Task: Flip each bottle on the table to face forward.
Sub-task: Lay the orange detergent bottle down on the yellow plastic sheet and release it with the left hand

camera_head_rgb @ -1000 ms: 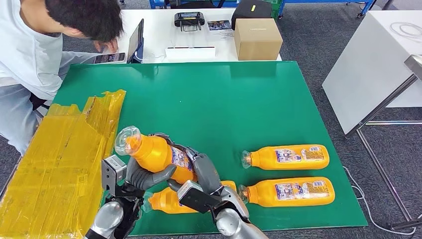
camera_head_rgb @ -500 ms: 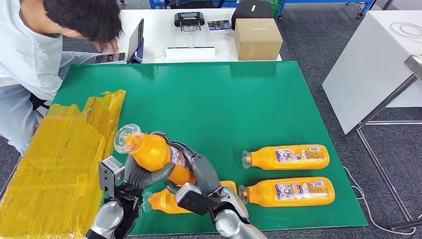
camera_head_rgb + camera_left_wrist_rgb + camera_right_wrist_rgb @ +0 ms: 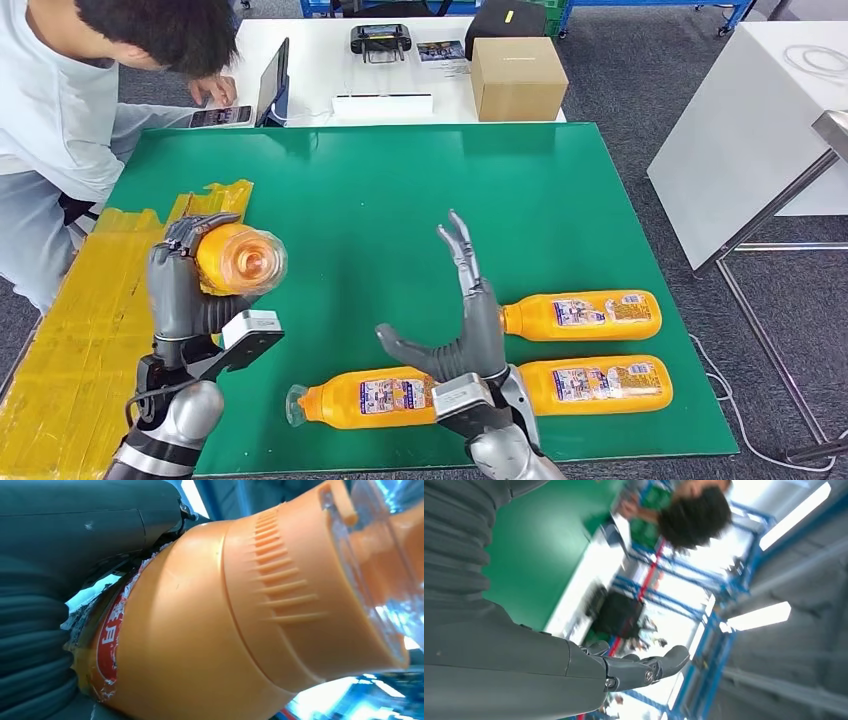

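Note:
My left hand (image 3: 178, 283) grips an orange bottle (image 3: 237, 258) and holds it up above the table's left side, its clear cap turned toward my head camera. The left wrist view shows that bottle (image 3: 220, 625) close up, pressed against my hand (image 3: 60, 580). My right hand (image 3: 462, 320) is raised over the front middle of the green table (image 3: 400, 200), fingers spread and pointing up, holding nothing; the right wrist view has this hand (image 3: 574, 665) in it too. Three more orange bottles lie on their sides, labels up: front centre (image 3: 365, 396), front right (image 3: 590, 385), and right (image 3: 585, 315).
A heap of yellow plastic wrap (image 3: 90, 330) covers the table's left edge. A person (image 3: 70, 90) leans over a white table behind, where a cardboard box (image 3: 517, 77) and a tablet (image 3: 275, 80) stand. A white table (image 3: 760, 130) stands at the right.
My left hand has carried the bottle up and to the left and turned its cap toward the camera. My right hand has let go of it and opened, uncovering the front centre bottle.

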